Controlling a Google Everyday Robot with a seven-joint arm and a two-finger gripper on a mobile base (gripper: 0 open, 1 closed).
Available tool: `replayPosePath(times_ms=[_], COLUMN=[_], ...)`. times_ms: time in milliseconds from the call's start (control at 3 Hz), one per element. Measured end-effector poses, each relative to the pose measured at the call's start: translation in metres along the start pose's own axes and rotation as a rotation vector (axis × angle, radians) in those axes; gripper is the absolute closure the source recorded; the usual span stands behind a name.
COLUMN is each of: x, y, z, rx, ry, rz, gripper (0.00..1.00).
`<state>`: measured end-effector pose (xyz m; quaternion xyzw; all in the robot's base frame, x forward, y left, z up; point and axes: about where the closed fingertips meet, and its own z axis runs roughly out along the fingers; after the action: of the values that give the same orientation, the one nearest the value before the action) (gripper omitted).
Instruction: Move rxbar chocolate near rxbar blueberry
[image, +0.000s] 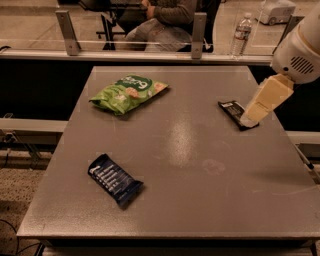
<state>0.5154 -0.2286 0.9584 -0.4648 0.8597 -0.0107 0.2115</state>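
Note:
The rxbar chocolate (231, 110), a slim black wrapper with a small white label, lies flat on the grey table (210, 200) at the right side. The rxbar blueberry (115, 180), a dark blue wrapper with white lettering, lies at the front left, slanted. My gripper (250, 119), cream-coloured under the white arm (300, 50), hangs over the near right end of the black bar and hides that end. Whether it touches the bar cannot be told.
A green chip bag (129, 92) lies at the back left of the table. Behind the table runs a glass rail with metal posts (198, 28). A water bottle (241, 34) and a seated person (165, 20) are beyond it.

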Motion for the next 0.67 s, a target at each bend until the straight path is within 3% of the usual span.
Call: replayPosePath(times_ms=[667], x=[0.006], y=[-0.035], z=[0.036], rx=[0.008], ry=[0.078], rz=[0.239], gripper=[0.00])
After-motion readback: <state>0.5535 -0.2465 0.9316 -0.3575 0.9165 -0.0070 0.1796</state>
